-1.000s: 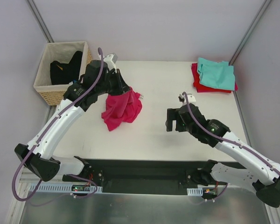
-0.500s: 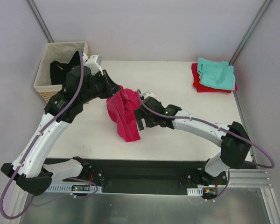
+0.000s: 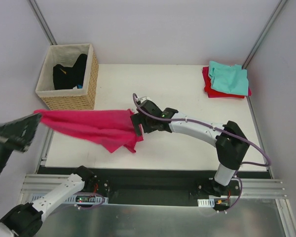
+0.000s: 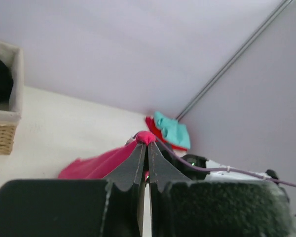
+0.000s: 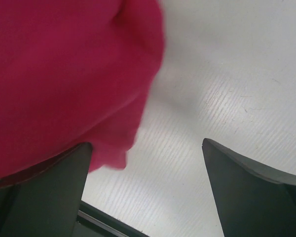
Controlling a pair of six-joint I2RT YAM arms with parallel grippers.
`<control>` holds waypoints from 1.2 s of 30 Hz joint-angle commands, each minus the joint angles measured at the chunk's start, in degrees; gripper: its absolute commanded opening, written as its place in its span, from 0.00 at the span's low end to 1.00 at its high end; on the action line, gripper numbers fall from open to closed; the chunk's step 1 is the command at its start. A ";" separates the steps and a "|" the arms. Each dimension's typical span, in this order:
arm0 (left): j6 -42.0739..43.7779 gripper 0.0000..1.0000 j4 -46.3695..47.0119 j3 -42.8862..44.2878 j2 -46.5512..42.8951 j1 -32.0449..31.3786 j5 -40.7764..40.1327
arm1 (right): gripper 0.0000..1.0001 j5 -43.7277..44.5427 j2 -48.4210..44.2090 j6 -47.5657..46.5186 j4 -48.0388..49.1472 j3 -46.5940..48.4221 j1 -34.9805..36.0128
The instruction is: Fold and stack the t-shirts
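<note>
One end effector (image 4: 147, 145) tight on t-shirt (image 3: 89, 126)

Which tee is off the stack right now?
The magenta-pink tee: clamped in the left hand and stretched out sideways. The teal tee lies folded on the red tee at the table's far right corner.

We look down on the whole table (image 3: 187, 89) from above, behind the arm bases. The left wrist view sits high and out to the left, facing along its own fingers (image 4: 131, 168) toward the folded teal and red t-shirts (image 4: 172, 131) at mid-frame. The right wrist view hangs very near the magenta t-shirt (image 5: 54, 74), which all three views share.
</note>
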 commanded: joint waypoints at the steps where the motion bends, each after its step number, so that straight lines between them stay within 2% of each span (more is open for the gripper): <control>1: -1.89 0.00 -6.17 -0.18 -4.15 -3.44 -9.25 | 0.98 -0.27 0.41 -0.44 1.02 2.50 0.99; 6: -5.23 0.00 -6.79 -8.53 -5.57 -9.42 -13.13 | 0.98 0.17 0.85 -0.35 -0.47 4.17 2.74; 14: -5.76 0.00 -6.00 -11.97 -2.76 -10.39 -14.10 | 0.98 2.19 -0.99 -0.36 -1.00 3.13 5.65; 17: -4.36 0.00 -2.50 -12.76 -0.13 -10.39 -12.53 | 0.98 3.95 -3.01 0.17 -0.74 1.20 6.00; 19: -1.56 0.00 4.00 -13.37 2.68 -10.39 -7.61 | 0.98 8.23 -4.94 0.35 -0.65 -0.56 5.91; 21: 0.55 0.00 8.13 -11.89 10.66 -10.39 -2.26 | 0.98 12.63 -9.33 1.48 -0.82 -4.25 5.91; 22: 2.57 0.00 11.72 -8.84 14.00 -10.31 3.07 | 0.98 17.01 -11.26 2.01 -0.82 -5.57 5.83; 24: 3.72 0.00 14.91 -4.52 25.16 -10.22 7.24 | 0.97 20.81 -18.29 4.11 -1.52 -9.79 5.39; 25: 5.56 0.00 16.83 2.90 29.63 -10.13 12.31 | 0.97 25.88 -20.49 5.69 -3.79 -10.76 5.30; 26: 5.75 0.00 17.03 7.76 39.34 -9.26 15.31 | 0.97 28.62 -23.29 7.10 -5.46 -11.98 5.12; 27: 5.32 0.00 17.03 13.11 44.74 -8.47 18.30 | 0.97 31.52 -28.37 8.59 -7.40 -13.91 5.12; 28: 3.66 0.00 17.12 25.17 50.36 -7.50 23.21 | 0.97 36.60 -31.72 11.48 -10.37 -15.32 5.21; 29: 2.16 0.00 18.16 31.91 62.17 -6.54 32.04 | 0.97 38.65 -34.89 12.73 -11.71 -16.47 5.21; 30: -0.38 0.00 19.56 38.41 68.11 -4.70 36.57 | 0.97 40.32 -41.36 14.05 -13.03 -19.00 5.30; 31: -8.23 0.00 22.45 47.09 73.66 -3.46 40.70 | 0.96 42.95 -44.30 16.23 -15.56 -20.07 5.21; 32: -13.44 0.00 36.23 47.35 81.19 -2.23 50.75 | 0.97 43.85 -46.94 17.30 -16.98 -20.78 5.21; 33: -19.24 0.00 43.06 45.70 83.27 0.04 52.94 | 0.97 44.55 -49.66 17.83 -18.30 -21.65 5.21; 34: -28.52 0.00 52.35 39.42 84.86 0.67 54.88 | 0.97 45.52 -53.43 18.45 -21.36 -22.36 5.21; 35: -32.09 0.00 60.63 36.05 85.13 1.11 57.24 | 0.97 45.70 -55.03 20.11 -22.87 -22.63 5.38; 36: -35.26 0.00 73.50 33.32 85.14 1.21 57.53 | 0.97 45.88 -56.27 20.38 -24.02 -22.89 5.39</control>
